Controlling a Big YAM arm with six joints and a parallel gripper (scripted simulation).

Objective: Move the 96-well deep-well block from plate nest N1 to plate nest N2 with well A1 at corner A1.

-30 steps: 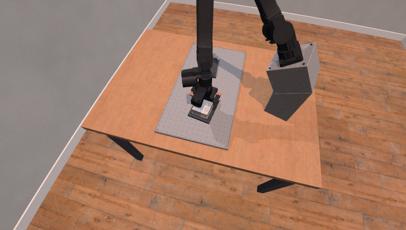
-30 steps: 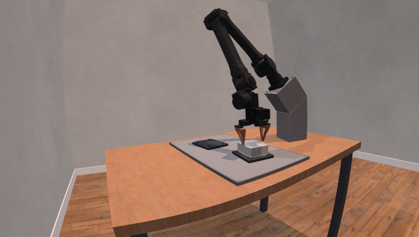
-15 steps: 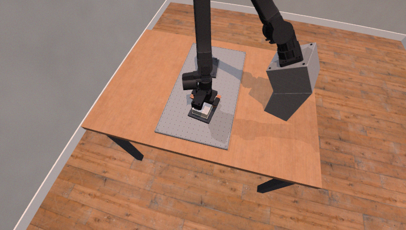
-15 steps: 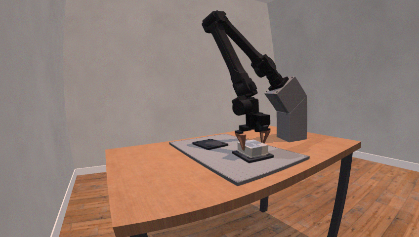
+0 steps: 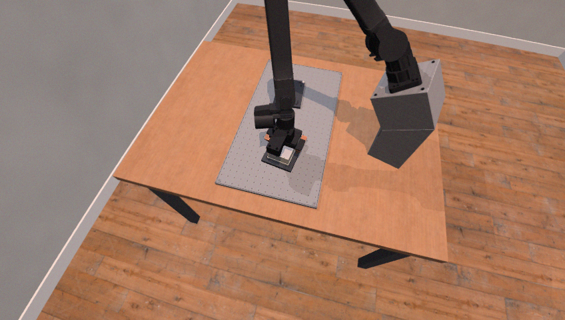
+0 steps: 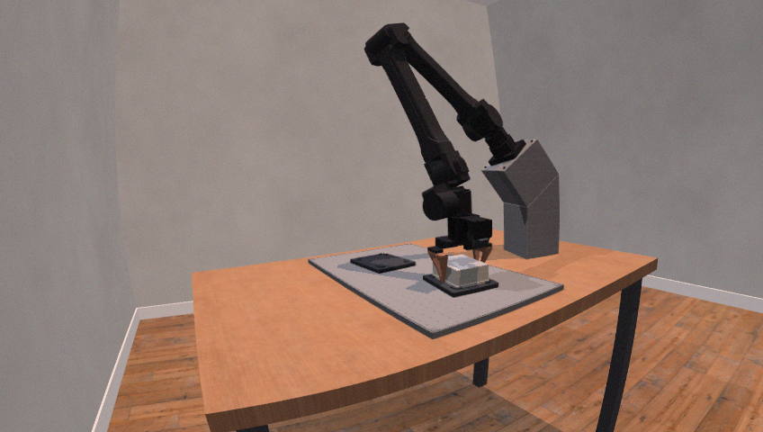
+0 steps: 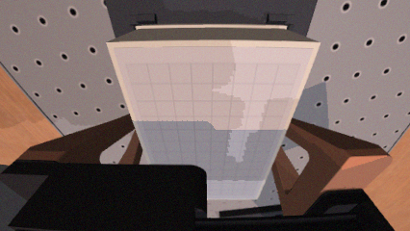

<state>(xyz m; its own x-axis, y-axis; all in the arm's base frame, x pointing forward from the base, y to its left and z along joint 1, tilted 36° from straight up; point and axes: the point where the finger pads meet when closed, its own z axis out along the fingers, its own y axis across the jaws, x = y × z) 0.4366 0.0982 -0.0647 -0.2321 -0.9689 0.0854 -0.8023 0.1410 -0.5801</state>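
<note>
Squarely gridded white block between wide-spread hand

A pale, off-white deep-well block, its top ruled with a faint grid, stood on a black plate nest; a second black nest lay on the same grey breadboard, dotted with rows of dark holes. The black arm carried a gripper with reddish-brown fingers. Its pedestal was grey, the table orange-brown wood, the floor brown planks.
</note>
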